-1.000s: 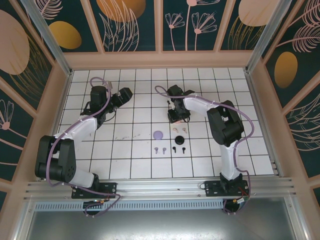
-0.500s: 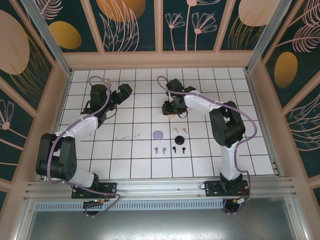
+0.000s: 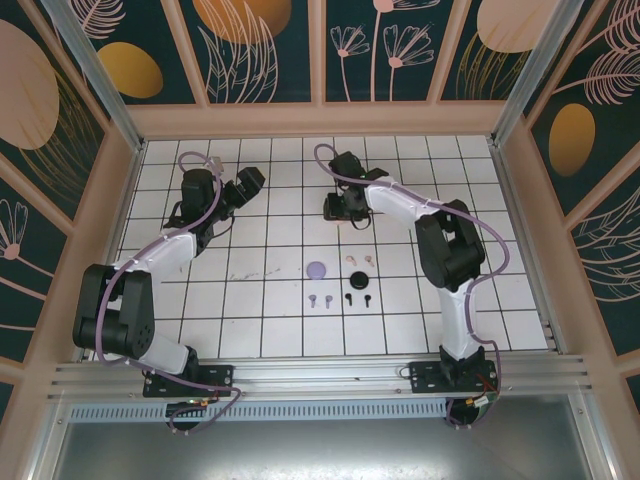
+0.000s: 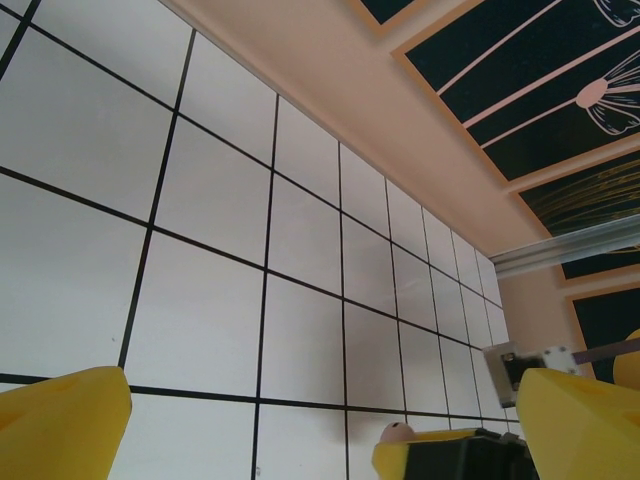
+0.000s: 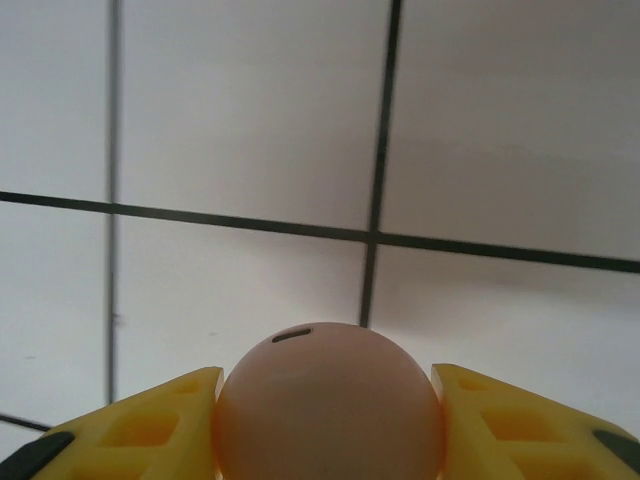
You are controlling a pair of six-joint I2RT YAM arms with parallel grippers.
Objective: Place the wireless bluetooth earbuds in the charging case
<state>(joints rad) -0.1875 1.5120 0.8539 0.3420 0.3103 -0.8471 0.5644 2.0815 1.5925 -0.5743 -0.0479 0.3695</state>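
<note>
White tiled bench (image 3: pixel 250 320) | earbuds (image 3: pixel 327 299) lie loose just nearer than centre | right hand (image 3: pixel 335 208) pinching pink case (image 5: pixel 328 400), now carried toward 12 o'clock away from them, so insertion looks postponed | left hand (image 3: pixel 247 186) spread, idle at 10 o'clock

The top external camera looks steeply down from above and behind the arm bases at 6 o'clock. It takes in the whole tiled table (image 3: pixel 250 290) and its patterned walls (image 3: pixel 260 50).

The left wrist camera rides low, looking obliquely across the tiles to the far wall. The left gripper (image 4: pixel 320 428) has a fingertip in each bottom corner.

The right wrist camera sits very close to the tiles, with the pink round case (image 5: pixel 328 410) nipped in the right gripper (image 5: pixel 328 425) at 6 o'clock.

All three views share the tile grid. The left wrist view also catches the right gripper at 5 o'clock.
</note>
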